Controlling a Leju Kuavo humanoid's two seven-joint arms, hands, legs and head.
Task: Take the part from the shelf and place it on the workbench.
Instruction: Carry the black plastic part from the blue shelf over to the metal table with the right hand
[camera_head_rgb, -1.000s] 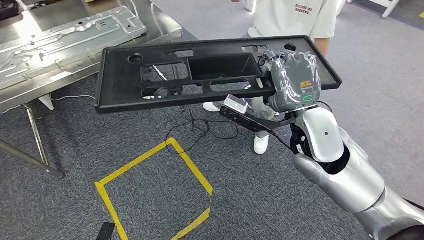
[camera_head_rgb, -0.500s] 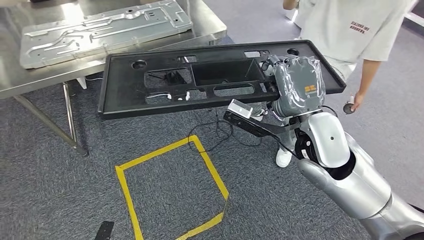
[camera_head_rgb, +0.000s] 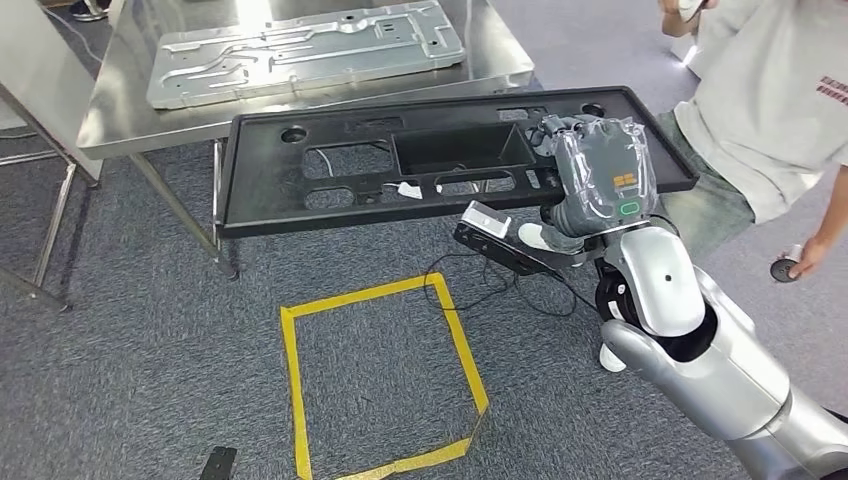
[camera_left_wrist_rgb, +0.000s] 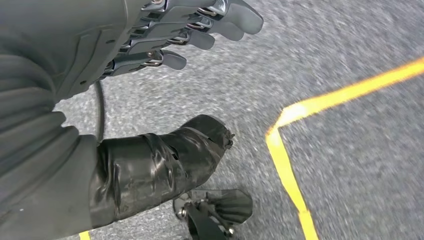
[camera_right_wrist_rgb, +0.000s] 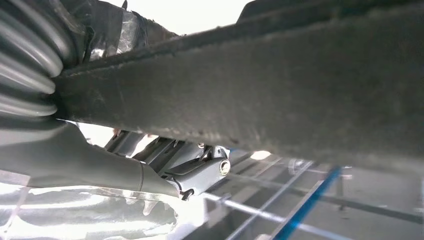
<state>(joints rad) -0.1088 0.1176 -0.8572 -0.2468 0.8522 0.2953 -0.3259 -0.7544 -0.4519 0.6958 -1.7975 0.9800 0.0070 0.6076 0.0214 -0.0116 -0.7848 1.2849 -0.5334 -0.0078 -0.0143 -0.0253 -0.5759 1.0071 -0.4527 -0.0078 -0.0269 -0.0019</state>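
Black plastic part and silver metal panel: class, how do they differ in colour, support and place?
The black plastic part is dark and held in the air by the right hand; the silver metal panel is shiny and lies flat on the steel table. Both are long, flat and have cut-outs.

steel workbench (camera_head_rgb: 480, 72), metal panel (camera_head_rgb: 300, 45) on top

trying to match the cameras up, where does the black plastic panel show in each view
Head view: the black plastic panel spans the middle, held at its right end by the right robot hand.
Right wrist view: its edge crosses as a dark band.
Left wrist view: not in it.
Shared landmark: the right robot hand's grey ribbed cover.
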